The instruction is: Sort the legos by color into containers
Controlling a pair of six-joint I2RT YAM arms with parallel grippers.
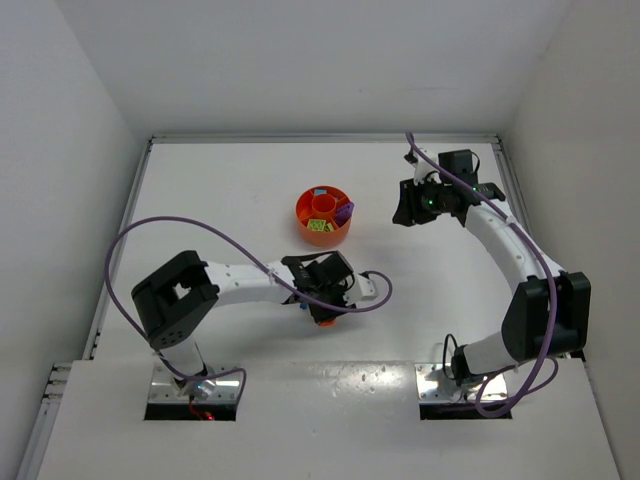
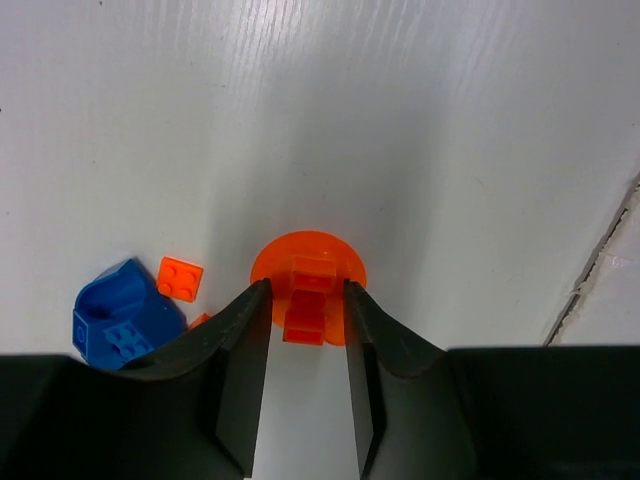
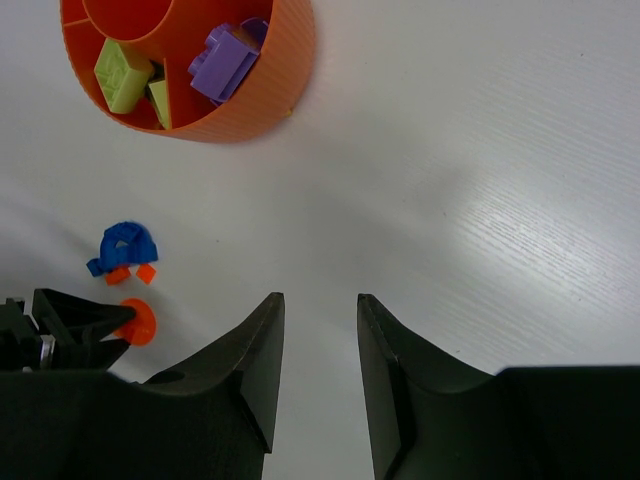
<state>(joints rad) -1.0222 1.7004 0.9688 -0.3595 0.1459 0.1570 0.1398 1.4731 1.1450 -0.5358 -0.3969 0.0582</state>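
Left tool (image 2: 305, 290) is low over the tabletop (image 2: 450, 150), jaws part open and straddling an orange lego (image 2: 308, 268), a round disc with a small studded brick on top. The brick sits between the fingertips (image 2: 258, 300) with a thin gap on each side, and the disc rim reaches out to both tips. Can't tell if they touch. Nothing is lifted.

Just left of this tool lies a blue lego (image 2: 115, 320), with a small orange tile (image 2: 180, 278) beside it, nearer the tool.

Right tool (image 3: 320, 300) hangs above bare tabletop, jaws part open, holding nothing. The orange tray (image 3: 250, 105) is ahead of it and to its left. Purple legos (image 3: 225, 62) are in one wedge and yellow-green legos (image 3: 122, 75) in the neighbouring wedge.
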